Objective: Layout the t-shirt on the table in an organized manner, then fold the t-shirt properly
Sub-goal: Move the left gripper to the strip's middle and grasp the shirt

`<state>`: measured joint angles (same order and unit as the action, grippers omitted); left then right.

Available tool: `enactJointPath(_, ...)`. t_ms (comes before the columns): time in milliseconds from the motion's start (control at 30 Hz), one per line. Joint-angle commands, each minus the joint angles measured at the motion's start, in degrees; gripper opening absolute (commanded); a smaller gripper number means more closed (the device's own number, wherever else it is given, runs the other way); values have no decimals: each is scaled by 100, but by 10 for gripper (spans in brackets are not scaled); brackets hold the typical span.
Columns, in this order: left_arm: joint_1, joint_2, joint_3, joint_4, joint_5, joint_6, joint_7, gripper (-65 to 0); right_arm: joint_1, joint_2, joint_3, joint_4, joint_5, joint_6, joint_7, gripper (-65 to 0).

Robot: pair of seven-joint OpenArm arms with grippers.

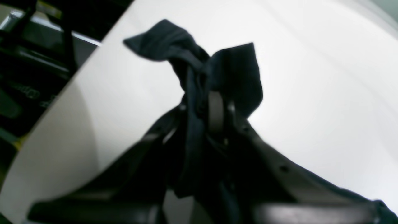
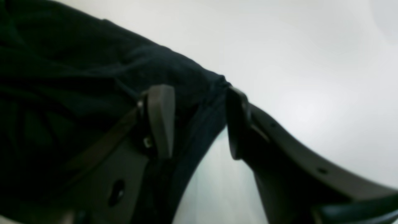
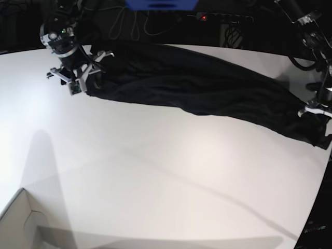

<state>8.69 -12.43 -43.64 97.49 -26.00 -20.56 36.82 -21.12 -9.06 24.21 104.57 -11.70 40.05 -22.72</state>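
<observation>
While the shirt (image 3: 197,88) lies stretched in a long rumpled band across the far side of the tabletop (image 3: 155,176), running from about ten o'clock to three o'clock in the base view, each end of it sits at a tool. The left tool (image 1: 214,109) is clamped on a bunched corner, and loose flaps of cloth stand up past its pads in the wrist view. The right tool (image 2: 199,121) stands apart, its two pads either side of a folded edge of cloth without pinching it.

The fabric looks thin, soft and light, so it will likely sag, twist and gather wherever it is not supported, and it should slide easily over the smooth white surface. It is not fragile, though a one-layer pinch may slip out. A firm hold is best taken on a hem or seam, where the cloth is doubled, and at matching corners, so that pulling the two ends away from each other flattens the body rather than roping it.

By my reading the laying-out is only partly done: the shirt is drawn long but not spread wide.
</observation>
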Motion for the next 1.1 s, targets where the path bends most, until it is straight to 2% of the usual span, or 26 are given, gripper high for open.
enactJointPath(0,6,-10,184,295,-95,-67,-161,-650,16,6,1,61,76,-5,140,-385)
enactJointPath(200,498,-1,1449,919,-86,-67,-214,-650,25,6,28,61,76,-5,167,-385)
enactJointPath(467,736,-10,2548,1244,-68,-67,-170,-650,25,6,28,61,67,-5,175,-385)
enactJointPath(733,929,43,3797,1341,1136,-67,-222,-650,16,6,28,61,67,-5,167,-385)
enactJointPath(1067,876,34,4649,1086,1716,-59,-222,-650,-19,6,36,61,67,-5,149,-385)
